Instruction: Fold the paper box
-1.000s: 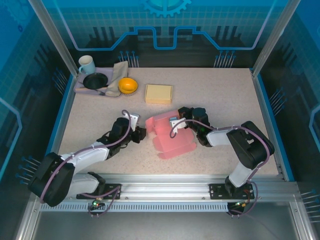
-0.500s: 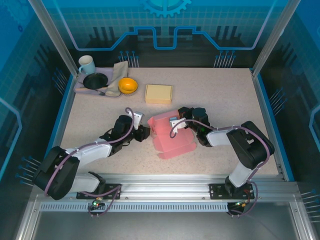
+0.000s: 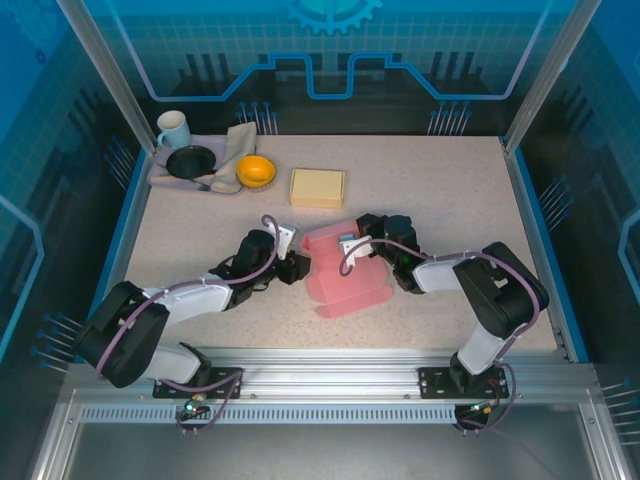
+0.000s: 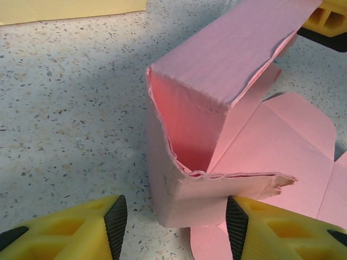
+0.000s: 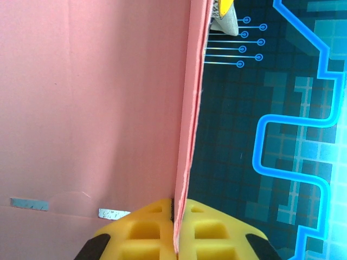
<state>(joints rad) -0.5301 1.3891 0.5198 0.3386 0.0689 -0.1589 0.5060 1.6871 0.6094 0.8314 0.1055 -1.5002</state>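
The paper box [image 3: 345, 272] is kept central on the bench [image 3: 450, 190], one wall pinched by the right end effector [image 5: 176, 214]. The left end effector [image 4: 174, 225] has been brought against the raised corner, spread wider, so that side can be squared

Top camera sits high at the near edge, looking down over the whole table [image 3: 450, 200]. Both wrist cameras are close in. All three share the paper box [image 3: 345, 285].

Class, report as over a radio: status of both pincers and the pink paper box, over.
Left pincer open, straddling a corner of the paper box. Right pincer shut on its upright wall. Box part-folded. Yellow block sits apart, beyond it.
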